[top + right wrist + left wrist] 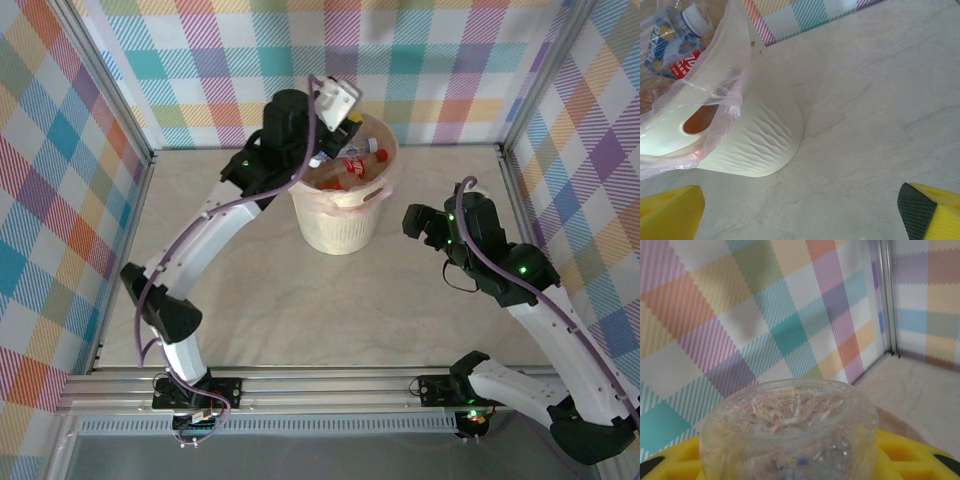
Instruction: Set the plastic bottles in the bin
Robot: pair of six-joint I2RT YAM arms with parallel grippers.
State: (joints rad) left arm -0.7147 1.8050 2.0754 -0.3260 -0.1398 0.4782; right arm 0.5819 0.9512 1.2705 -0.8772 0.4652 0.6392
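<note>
Reaching up and over from the left, the left gripper [340, 130] hangs above the far rim of the bin [340, 232]. Its yellow fingers [912, 455] are clamped on a clear bottle [790, 422], whose dimpled base points at the checked wall [765, 315] in the wrist view. How far the bottle sits above the bin's mouth I cannot tell.

In the middle of the table [300, 310] the cream bin stands upright, lined with a thin pinkish bag [725, 107] folded over its rim. Several bottles [350, 172] lie inside, among them an amber one with a red label and one with a white cap and blue label [687, 25].

To the right, the right gripper [422, 222] hovers just beside the bin's wall, apart from it, its fingers [670, 215] spread wide with nothing but bare tabletop between them.
</note>
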